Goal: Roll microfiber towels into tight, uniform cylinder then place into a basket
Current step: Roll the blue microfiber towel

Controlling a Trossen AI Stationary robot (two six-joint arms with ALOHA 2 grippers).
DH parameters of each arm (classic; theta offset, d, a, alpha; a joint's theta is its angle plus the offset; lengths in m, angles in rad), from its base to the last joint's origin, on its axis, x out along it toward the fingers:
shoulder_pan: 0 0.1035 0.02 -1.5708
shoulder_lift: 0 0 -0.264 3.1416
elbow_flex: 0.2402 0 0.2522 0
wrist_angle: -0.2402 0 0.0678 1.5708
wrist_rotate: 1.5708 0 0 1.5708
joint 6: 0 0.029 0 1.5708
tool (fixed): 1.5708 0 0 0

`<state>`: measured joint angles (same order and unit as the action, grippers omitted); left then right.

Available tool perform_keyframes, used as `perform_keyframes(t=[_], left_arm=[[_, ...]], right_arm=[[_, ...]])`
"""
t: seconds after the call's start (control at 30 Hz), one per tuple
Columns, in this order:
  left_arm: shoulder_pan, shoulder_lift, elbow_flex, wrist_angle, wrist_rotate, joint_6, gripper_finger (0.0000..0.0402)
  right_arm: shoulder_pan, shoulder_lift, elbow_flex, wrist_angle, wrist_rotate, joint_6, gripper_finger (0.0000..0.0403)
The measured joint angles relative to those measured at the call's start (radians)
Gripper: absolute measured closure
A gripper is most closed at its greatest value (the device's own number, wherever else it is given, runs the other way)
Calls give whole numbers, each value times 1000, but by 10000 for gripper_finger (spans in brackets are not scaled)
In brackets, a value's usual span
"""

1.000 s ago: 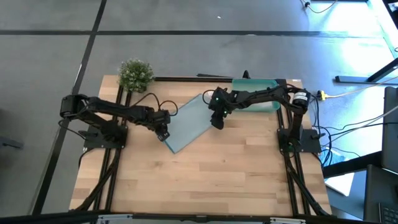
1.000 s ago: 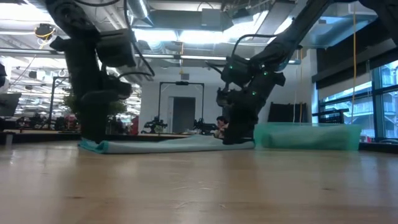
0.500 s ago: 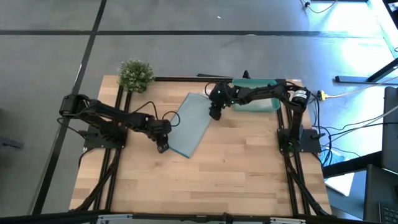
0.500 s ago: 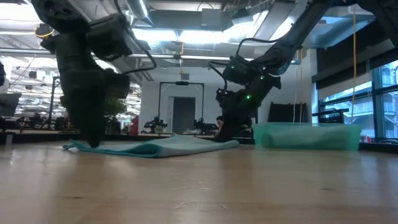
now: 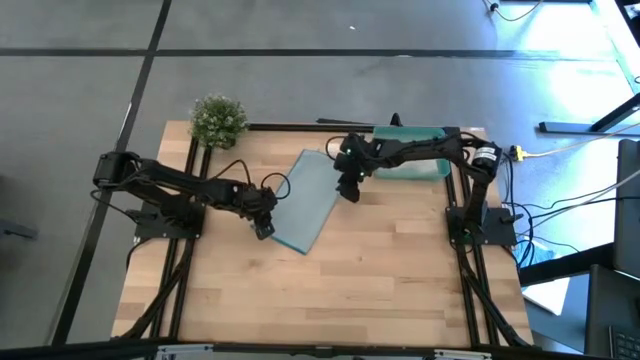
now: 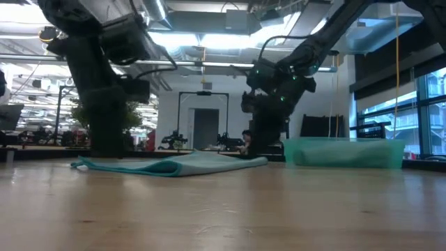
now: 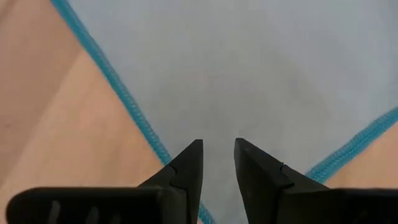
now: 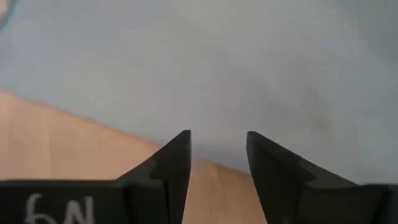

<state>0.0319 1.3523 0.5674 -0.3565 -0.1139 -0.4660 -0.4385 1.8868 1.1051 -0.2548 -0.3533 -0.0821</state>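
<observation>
Over the worktop point(image 5: 380, 270), both arms reach inward: the left claw point(image 5: 264, 229) and right claw point(image 5: 349, 192) hang parted and empty above opposite edges of the flat towel point(image 5: 307, 199), near the basket point(image 5: 430, 166).

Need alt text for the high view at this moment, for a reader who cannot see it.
A pale blue microfiber towel lies flat and unrolled on the wooden table, with the left gripper at its near-left corner and the right gripper at its far-right edge. A teal-green plastic basket and small potted plant sit along the far edge.
</observation>
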Motion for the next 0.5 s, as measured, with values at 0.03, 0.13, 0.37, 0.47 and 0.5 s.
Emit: perform_keyframes(t=[0.03, 0.13, 0.37, 0.47, 0.5], left_arm=[[-1, 6, -10, 17, 4, -3, 315], [-6, 22, -41, 76, 29, -33, 315], [-42, 33, -67, 135, 50, -81, 315], [-66, 34, -68, 149, 84, -102, 315], [-75, 34, -68, 156, 90, -113, 315]], right_arm=[[0, 9, -8, 3, 5, -1, 246], [-2, 38, -16, 14, 44, -3, 246], [-5, 66, -15, 81, 91, -51, 246], [-13, 71, -17, 135, 101, -71, 246], [-16, 72, -18, 148, 103, -76, 246]])
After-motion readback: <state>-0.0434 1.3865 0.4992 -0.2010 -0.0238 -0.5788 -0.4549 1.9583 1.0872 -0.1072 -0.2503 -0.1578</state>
